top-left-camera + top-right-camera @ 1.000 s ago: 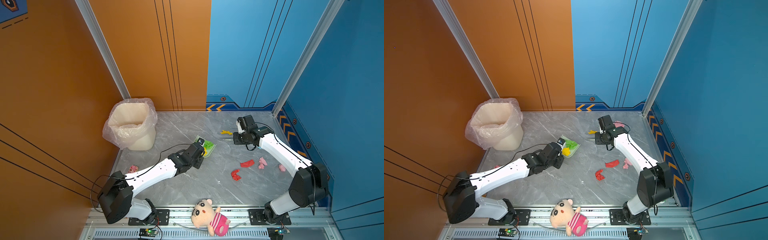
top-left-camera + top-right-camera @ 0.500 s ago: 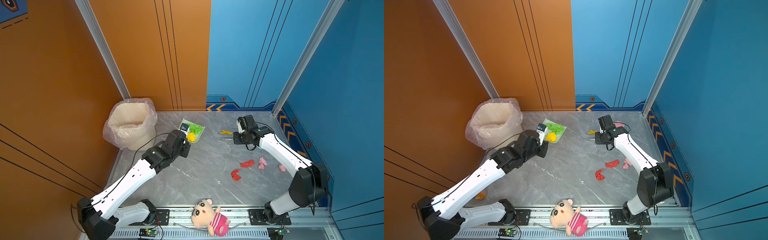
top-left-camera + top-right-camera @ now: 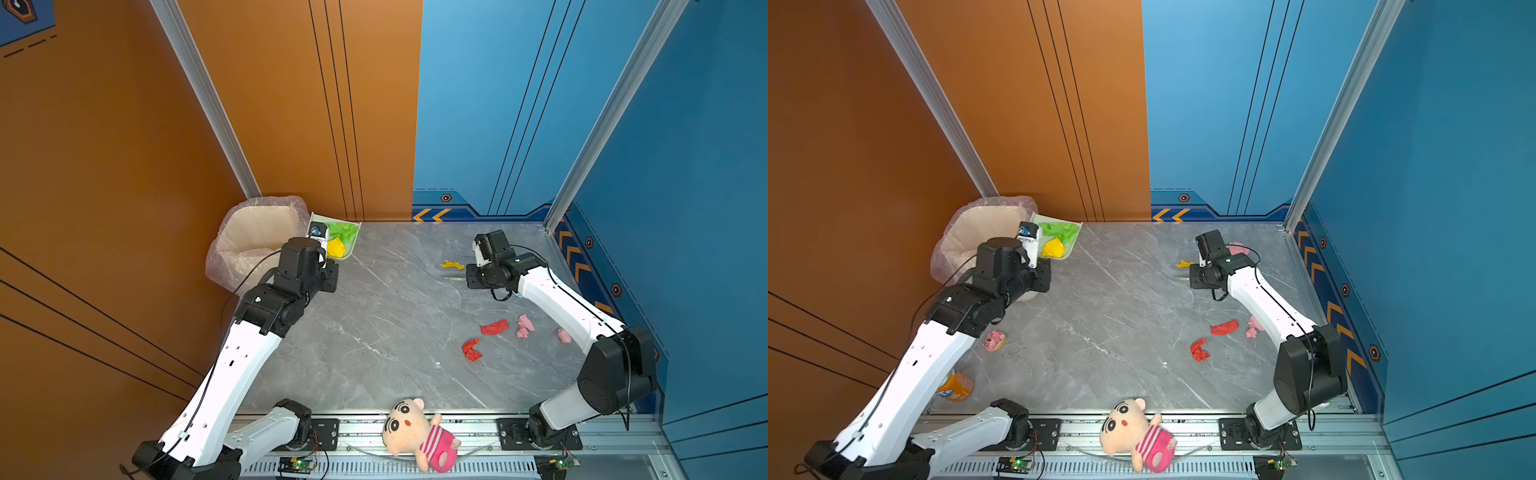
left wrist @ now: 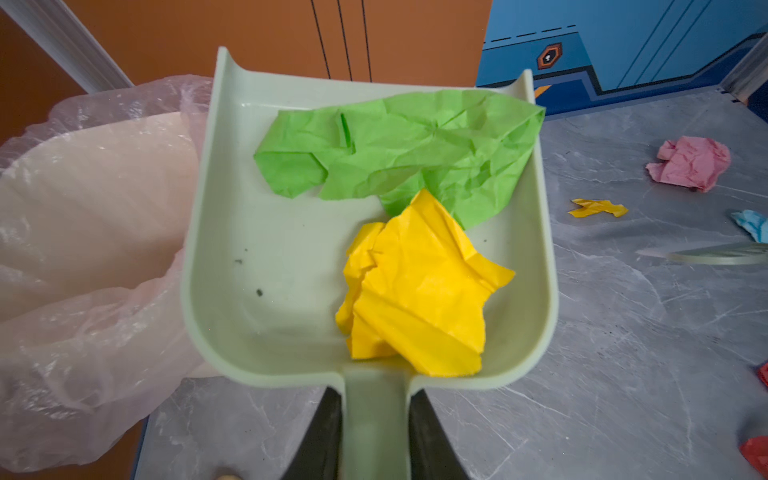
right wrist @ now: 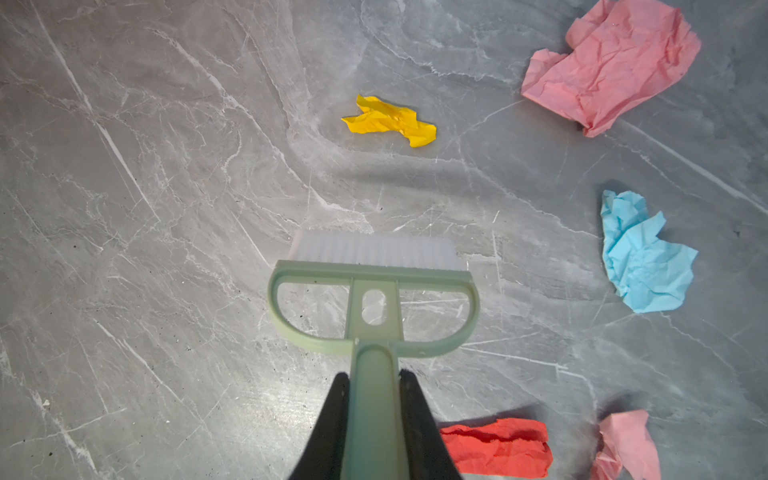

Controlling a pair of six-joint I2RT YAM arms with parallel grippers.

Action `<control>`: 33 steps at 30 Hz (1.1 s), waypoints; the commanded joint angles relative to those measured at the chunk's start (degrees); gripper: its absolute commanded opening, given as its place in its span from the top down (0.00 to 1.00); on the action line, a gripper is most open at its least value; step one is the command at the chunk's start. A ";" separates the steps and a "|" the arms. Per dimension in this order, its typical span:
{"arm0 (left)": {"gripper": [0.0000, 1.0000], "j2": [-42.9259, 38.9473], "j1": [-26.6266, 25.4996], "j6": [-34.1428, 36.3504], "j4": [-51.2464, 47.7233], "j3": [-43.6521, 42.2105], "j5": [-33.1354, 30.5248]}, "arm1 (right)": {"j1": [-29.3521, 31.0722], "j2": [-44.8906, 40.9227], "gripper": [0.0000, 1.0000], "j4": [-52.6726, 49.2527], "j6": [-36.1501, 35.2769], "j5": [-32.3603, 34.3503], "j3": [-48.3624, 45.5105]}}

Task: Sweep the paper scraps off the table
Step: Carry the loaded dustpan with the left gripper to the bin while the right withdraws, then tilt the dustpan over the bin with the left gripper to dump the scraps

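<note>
Holding the dustpan (image 4: 266, 266) by its handle, my left gripper (image 4: 374, 436) is pinched tight on it, at the upper left of a top view, just beside the lined bin (image 3: 253, 237). Two paper scraps (image 4: 399, 153) ride in the pan: a green sheet (image 4: 457, 137) and a yellow wad (image 4: 419, 291). My right gripper (image 5: 374, 415) is clamped on the brush (image 5: 374, 291) handle over the table (image 5: 166, 208). Loose on the table, right half of both top views: a yellow bit (image 5: 390, 120), a pink wad (image 5: 611, 66), a blue wad (image 5: 640, 257), a red wad (image 5: 498, 446). Judgement: feather-light, soft, apt to skid or spill; push them with bristles, not pinch.
</note>
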 commanded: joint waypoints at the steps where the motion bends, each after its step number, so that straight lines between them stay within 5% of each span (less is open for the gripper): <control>1: 0.82 0.82 3.85 1.41 -2.40 3.49 3.43 | 0.56 0.48 1.00 0.69 0.90 -0.45 -0.38; 15: 0.81 5.84 20.20 -2.06 -2.51 9.97 19.13 | 0.65 0.00 1.00 0.25 1.00 0.16 -0.71; 27: 0.81 13.20 34.50 -16.42 -1.71 12.24 39.14 | 0.65 -0.40 1.00 0.09 0.97 0.21 -1.11; 33: 0.81 15.35 41.01 -26.54 7.69 9.03 54.28 | 0.65 -0.14 1.00 0.32 0.80 -0.01 -1.13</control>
